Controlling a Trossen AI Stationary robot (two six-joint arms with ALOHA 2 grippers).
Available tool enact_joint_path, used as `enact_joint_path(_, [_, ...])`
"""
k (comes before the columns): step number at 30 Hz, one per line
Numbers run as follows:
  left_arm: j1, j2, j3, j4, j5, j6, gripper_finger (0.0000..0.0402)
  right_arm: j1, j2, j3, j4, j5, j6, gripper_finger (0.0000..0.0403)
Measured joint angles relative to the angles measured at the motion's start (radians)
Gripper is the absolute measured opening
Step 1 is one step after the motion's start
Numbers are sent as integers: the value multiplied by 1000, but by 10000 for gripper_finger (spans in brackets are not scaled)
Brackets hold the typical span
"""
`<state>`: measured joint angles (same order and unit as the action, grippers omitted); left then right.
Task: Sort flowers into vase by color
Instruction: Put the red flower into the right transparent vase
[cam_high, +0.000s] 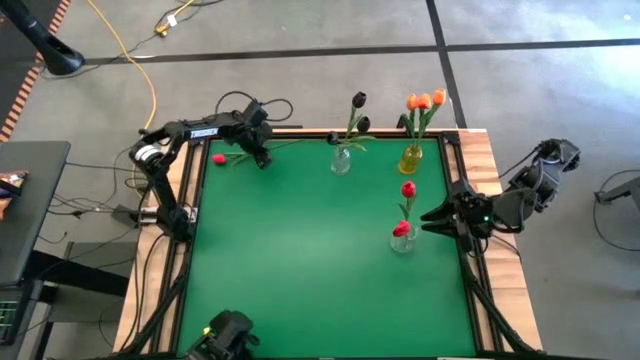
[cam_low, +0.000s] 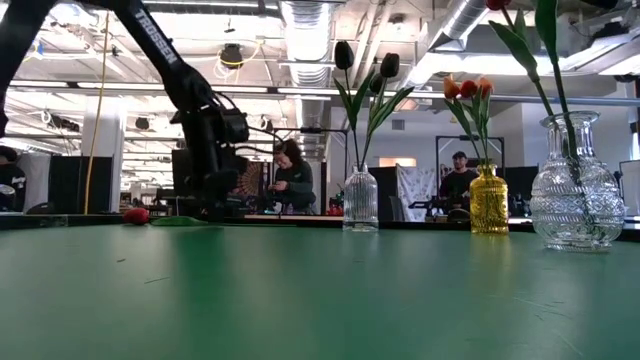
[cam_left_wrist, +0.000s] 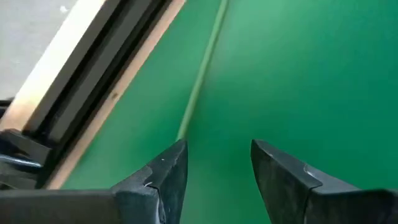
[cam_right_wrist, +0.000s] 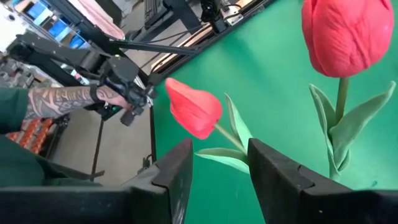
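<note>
Over the green table (cam_high: 300, 260), both arms are at the flowers.

At the far left corner the left arm, lettered "TROSSEN", reaches along the back edge; the left gripper (cam_high: 262, 157) hangs low with its fingers (cam_left_wrist: 163, 180) parted and nothing between them, and the loose red tulip (cam_high: 219, 158) lies flat beside it, its green stem (cam_left_wrist: 200, 78) running on ahead of the fingertips. From the right edge the right arm stretches inward, the right gripper (cam_high: 432, 217) just beside the near clear vase (cam_high: 402, 240). Its fingers (cam_right_wrist: 177, 174) stand partly open with two red tulips (cam_right_wrist: 194, 107) just beyond them; they grip no stem. A clear vase (cam_high: 341, 160) holds dark tulips; a yellow vase (cam_high: 411, 158) holds orange ones.
</note>
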<state>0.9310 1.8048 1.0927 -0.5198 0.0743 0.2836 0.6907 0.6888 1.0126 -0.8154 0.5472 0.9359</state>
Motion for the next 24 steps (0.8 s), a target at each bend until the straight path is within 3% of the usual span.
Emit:
enact_joint_path(12, [-12,14,0,10,-166,119,166,0,22,0,1,1,58,179])
enact_joint_path(19, [-3,49,6,-9,-176,193,154,0,39,0,6,1,59,179])
enact_joint_path(24, [1,98,16,-63,-135,156,110,0,59,0,33,1,59,179])
